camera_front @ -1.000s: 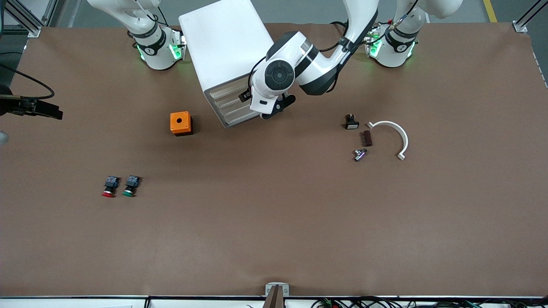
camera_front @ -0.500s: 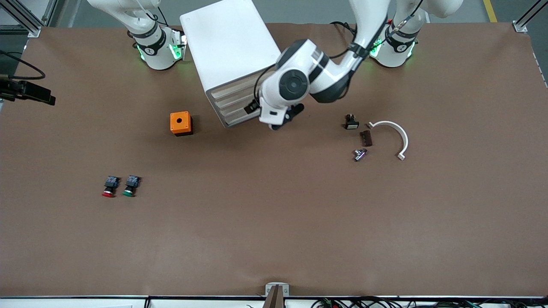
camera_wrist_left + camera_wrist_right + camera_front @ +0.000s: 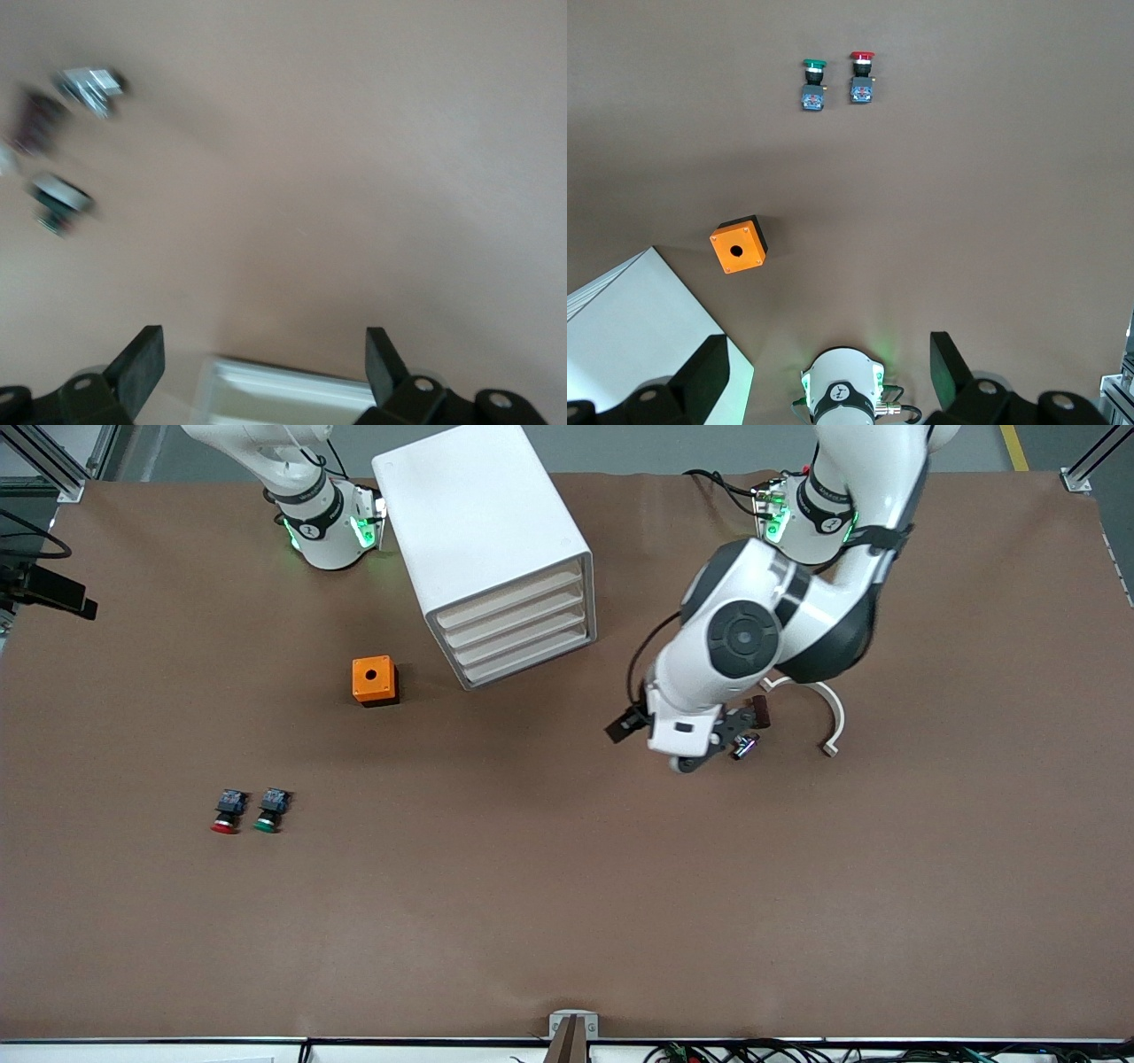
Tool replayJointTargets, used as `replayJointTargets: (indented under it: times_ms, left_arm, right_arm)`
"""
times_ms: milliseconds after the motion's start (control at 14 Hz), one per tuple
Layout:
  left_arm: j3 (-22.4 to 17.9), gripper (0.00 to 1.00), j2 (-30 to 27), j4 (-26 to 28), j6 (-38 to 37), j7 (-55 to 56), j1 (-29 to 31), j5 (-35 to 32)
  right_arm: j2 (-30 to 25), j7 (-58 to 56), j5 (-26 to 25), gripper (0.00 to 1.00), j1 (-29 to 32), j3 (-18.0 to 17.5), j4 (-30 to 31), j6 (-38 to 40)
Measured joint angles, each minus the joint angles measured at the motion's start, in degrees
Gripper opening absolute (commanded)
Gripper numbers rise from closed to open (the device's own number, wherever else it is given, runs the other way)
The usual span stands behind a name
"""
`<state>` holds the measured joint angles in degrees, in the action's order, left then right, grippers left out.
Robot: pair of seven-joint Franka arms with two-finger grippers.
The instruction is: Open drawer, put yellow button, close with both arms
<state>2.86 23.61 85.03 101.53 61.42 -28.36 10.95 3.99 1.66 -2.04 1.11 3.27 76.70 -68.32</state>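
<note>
The white cabinet (image 3: 483,531) stands near the robots' bases, and all four of its tray drawers (image 3: 523,633) sit flush. The yellow button is not in view. My left gripper (image 3: 704,751) hangs open and empty over the table beside the small parts at the left arm's end. In the left wrist view (image 3: 263,335) its fingers are wide apart, with the cabinet's white edge (image 3: 292,398) seen past them. My right gripper (image 3: 828,341) is open and empty, held high, well to the side of the right arm's base (image 3: 842,390). It shows at the front view's edge (image 3: 66,598).
An orange box with a hole (image 3: 373,680) stands beside the cabinet. A red-capped button (image 3: 228,811) and a green-capped button (image 3: 270,810) lie nearer the camera. A white curved bracket (image 3: 833,717), a dark block (image 3: 760,710) and a metal piece (image 3: 744,746) lie by the left gripper.
The left arm has swung away from the cabinet's drawer fronts toward the small parts at its own end. The right gripper has drifted slightly farther from the camera.
</note>
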Motion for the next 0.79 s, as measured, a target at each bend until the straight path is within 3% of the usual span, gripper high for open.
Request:
replayJointTargets:
  times_ms: [214, 571, 786]
  left_arm:
    - [-0.06, 1.00, -4.41, -0.19, -7.42, -12.43, 7.16, -0.96]
    - [-0.13, 1.00, -13.36, 0.58, -18.32, -33.76, 19.37, -2.75]
    - [-0.12, 1.00, -18.93, 5.06, -19.40, -44.34, 25.30, -3.29]
  right_arm:
    - [-2.47, -0.01, 1.34, 1.00, 0.03, 0.03, 4.16, -4.30]
    - [-13.49, -0.01, 1.73, 1.00, 0.11, 0.09, 18.85, -14.96]
    - [-15.56, -0.01, 1.78, 1.00, 0.11, -0.02, 20.23, -15.40]
